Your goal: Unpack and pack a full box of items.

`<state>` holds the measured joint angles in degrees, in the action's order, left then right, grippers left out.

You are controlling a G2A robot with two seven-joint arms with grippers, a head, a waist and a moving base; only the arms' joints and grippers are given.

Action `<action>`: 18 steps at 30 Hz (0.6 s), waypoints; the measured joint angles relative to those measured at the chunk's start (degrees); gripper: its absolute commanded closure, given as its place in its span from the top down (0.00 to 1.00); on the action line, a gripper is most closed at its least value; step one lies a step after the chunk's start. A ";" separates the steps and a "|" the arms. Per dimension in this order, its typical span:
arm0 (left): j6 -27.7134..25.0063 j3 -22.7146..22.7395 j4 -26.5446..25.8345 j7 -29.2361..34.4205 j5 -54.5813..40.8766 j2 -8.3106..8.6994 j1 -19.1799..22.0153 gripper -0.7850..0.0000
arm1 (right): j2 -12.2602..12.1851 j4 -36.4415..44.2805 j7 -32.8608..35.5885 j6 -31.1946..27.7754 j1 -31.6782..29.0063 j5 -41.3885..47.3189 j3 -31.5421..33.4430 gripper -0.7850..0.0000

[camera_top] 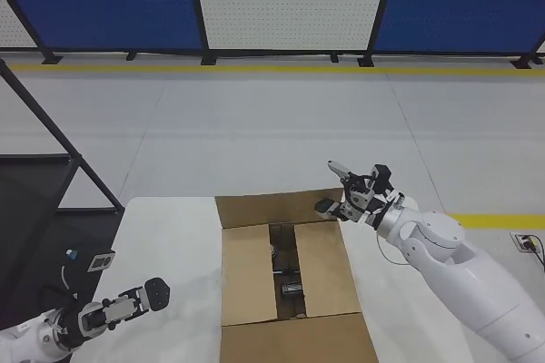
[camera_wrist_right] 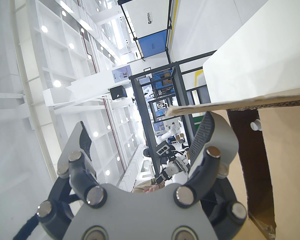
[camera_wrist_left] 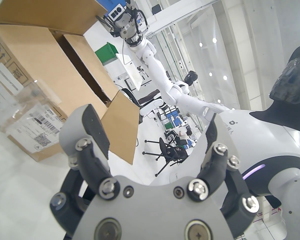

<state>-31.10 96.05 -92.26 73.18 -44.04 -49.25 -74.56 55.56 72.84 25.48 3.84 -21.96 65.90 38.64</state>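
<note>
Top view. The box (camera_top: pixel 254 281) stands on the table (camera_top: pixel 163 236) toward 6 o'clock, well inside the table's 9 and 3 o'clock edges. Its 12 o'clock flap (camera_top: pixel 272 207) stands raised. The 9 and 3 o'clock flaps lie nearly flat over the opening, and a narrow gap between them shows dark items (camera_top: pixel 291 289) inside. The 6 o'clock flap lies outward.

The right gripper (camera_top: pixel 331 189) sits at the box's 1 o'clock corner, beside the end of the raised flap, with its jaws apart. In the right wrist view the flap's edge (camera_wrist_right: pixel 215 104) passes just at the tip of one finger (camera_wrist_right: pixel 205 131) and its end reaches into the gap between the two. The left gripper (camera_top: pixel 150 297) is held well above the table at 8 o'clock of the box, well apart from it. Its jaws are apart and hold nothing, as the left wrist view confirms (camera_wrist_left: pixel 152 131).

Hazards, as judged:
- **Missed grip:** if the right jaws closed here they would probably meet on air or only nick the cardboard edge, since only the flap's end reaches between them.
- **Box shift:** a push on the flap from one fingertip could slide or turn the box, because nothing braces it.
- **Flap spring-back:** the flap could spring back once released.
- **Blocked access:** the two side flaps cover most of the contents, so reaching in before they are folded out risks catching a finger on cardboard and crushing what lies beneath.
</note>
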 measured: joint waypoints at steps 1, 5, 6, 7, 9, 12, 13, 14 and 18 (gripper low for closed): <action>0.00 0.00 0.00 0.00 0.00 0.00 0.00 1.00 | 0.14 0.85 -0.06 -0.17 -0.34 -0.34 0.08 1.00; 0.00 0.00 0.00 0.00 0.00 0.00 0.00 1.00 | 1.54 2.82 -7.48 0.88 0.04 -0.09 0.26 1.00; 0.00 0.00 0.00 0.00 0.00 0.00 0.00 1.00 | 2.22 2.76 -11.32 1.35 0.53 0.01 -0.01 1.00; 0.00 0.00 0.00 0.00 0.00 0.00 0.00 1.00 | 2.81 2.63 -14.37 1.89 0.97 0.46 -0.28 1.00; 0.00 0.00 0.00 0.00 0.00 0.00 0.00 1.00 | 4.34 1.81 -21.22 2.75 2.30 1.76 -1.00 1.00; 0.00 0.00 0.00 0.00 0.00 0.00 0.00 1.00 | 6.44 -0.64 -25.84 3.58 4.26 2.95 -2.23 1.00; 0.00 0.00 0.00 0.00 0.00 0.00 0.00 1.00 | 7.02 -1.65 -27.13 4.15 4.88 2.83 -2.66 1.00; 0.00 0.00 0.00 0.00 0.00 0.00 0.00 1.00 | 7.63 -2.66 -28.82 4.91 5.53 2.60 -3.14 1.00; 0.00 0.00 0.00 0.00 0.00 0.00 0.00 1.00 | 10.72 -6.89 -36.62 8.76 8.39 2.67 -5.41 1.00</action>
<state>-31.10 96.05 -92.26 73.18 -44.04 -49.25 -74.56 66.28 65.94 -11.15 12.60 -13.57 68.58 33.23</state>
